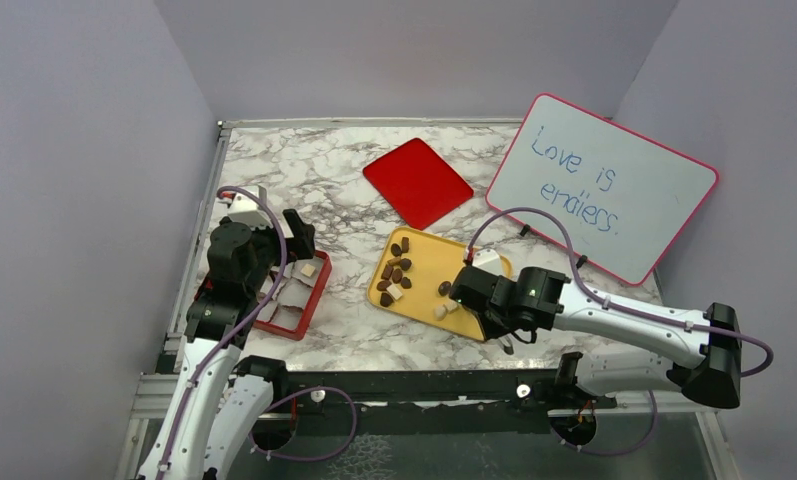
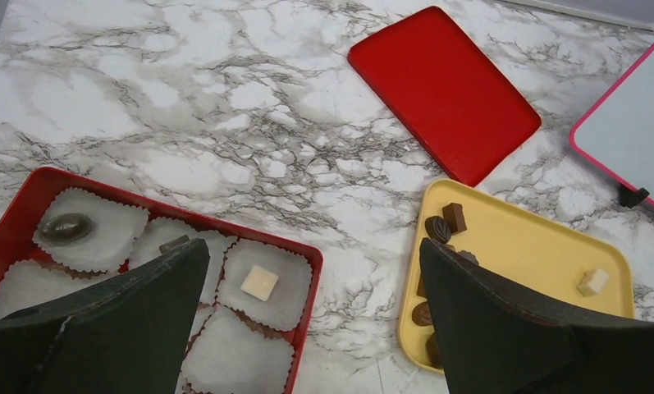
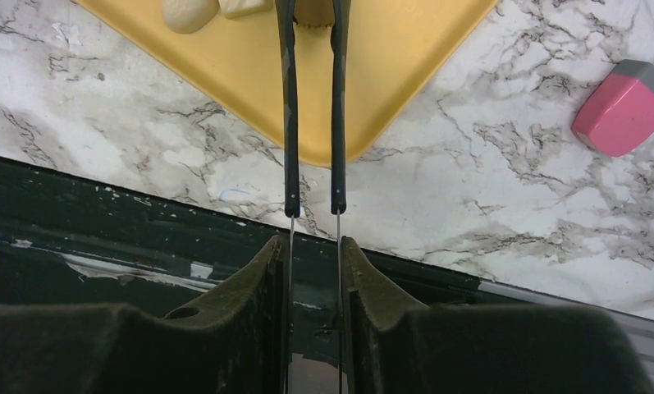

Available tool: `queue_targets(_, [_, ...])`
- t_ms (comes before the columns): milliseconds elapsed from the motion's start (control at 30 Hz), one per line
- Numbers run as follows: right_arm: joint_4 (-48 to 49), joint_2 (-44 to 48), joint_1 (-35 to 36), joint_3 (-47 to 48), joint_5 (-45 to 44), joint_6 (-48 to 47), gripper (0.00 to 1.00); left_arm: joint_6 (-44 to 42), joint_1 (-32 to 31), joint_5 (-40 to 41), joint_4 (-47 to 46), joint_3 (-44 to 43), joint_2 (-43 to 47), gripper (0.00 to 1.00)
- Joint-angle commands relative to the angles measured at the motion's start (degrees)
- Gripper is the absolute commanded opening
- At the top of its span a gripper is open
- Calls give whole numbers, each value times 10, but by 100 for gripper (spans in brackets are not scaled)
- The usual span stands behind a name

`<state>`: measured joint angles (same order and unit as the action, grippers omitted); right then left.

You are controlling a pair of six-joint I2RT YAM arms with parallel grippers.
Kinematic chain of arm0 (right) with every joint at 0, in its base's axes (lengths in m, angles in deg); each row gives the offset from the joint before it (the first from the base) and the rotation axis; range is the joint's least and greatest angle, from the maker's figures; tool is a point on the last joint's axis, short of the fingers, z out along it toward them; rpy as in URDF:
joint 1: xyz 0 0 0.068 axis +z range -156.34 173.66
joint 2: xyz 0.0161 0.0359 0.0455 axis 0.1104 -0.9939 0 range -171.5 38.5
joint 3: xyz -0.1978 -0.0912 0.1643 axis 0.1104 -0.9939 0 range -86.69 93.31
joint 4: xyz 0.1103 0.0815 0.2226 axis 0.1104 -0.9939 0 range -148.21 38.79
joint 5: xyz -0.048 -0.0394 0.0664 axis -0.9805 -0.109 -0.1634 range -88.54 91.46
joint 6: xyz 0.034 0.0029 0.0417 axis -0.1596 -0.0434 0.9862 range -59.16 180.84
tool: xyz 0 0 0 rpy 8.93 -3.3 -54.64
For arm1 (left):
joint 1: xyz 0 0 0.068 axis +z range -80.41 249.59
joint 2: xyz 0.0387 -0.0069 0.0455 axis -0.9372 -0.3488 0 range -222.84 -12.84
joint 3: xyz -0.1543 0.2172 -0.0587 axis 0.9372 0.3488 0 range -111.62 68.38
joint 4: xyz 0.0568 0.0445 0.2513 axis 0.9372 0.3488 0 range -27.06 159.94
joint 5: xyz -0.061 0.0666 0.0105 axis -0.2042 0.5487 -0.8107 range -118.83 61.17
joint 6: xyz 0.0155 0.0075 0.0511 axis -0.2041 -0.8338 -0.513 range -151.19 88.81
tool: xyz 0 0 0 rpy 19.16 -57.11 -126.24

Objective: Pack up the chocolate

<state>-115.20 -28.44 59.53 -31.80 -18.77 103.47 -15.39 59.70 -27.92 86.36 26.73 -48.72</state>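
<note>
- The right gripper (image 3: 313,37) is reaching over the near corner of the yellow tray (image 3: 389,74). Its thin fingers are standing narrow and parallel on either side of a tan piece (image 3: 312,6) of the chocolate.
- That piece is sitting at the very top edge of the right wrist view. I cannot tell whether the fingers are pinching it or only flanking it, and its long axis is cropped out too.
- The rest of the chocolate (image 1: 394,270) is lying loose on the tray, mostly toward its far-left end. Two cream pieces (image 3: 188,12) are sitting just beside the fingers.
- The left gripper (image 2: 311,254) is hovering spread wide and holding nothing above the red box (image 2: 225,226). The box is lying to the left of the tray, near it but apart.
- The coming move is probably turning on this: the right arm is the nearer one to the tray, and the box is lying leftward from its fingers, under the left arm.
- The left wrist view is showing what the top view is blurring. Among the paper cups (image 2: 118,222), a dark oval (image 2: 67,227) and a cream square (image 2: 259,281) are already seated, and other cups are unfilled.
- Only the right wrist view is clearly showing a pink eraser (image 3: 627,107) on the marble. The red lid (image 1: 417,182) is lying right behind the tray.
</note>
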Motion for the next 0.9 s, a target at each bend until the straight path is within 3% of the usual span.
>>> queue_targets(0, [-2,23,-3,22,-38,9,29,1,-1,13,-5,2,5,99])
queue_targets(467, [77,-12,-3,116,-33,-65,25,-3,-1,32,17,-46,14,99])
queue_targets(867, [235,-110,-3,203,57,-171,25,1,-1,64,45,-101,46,99])
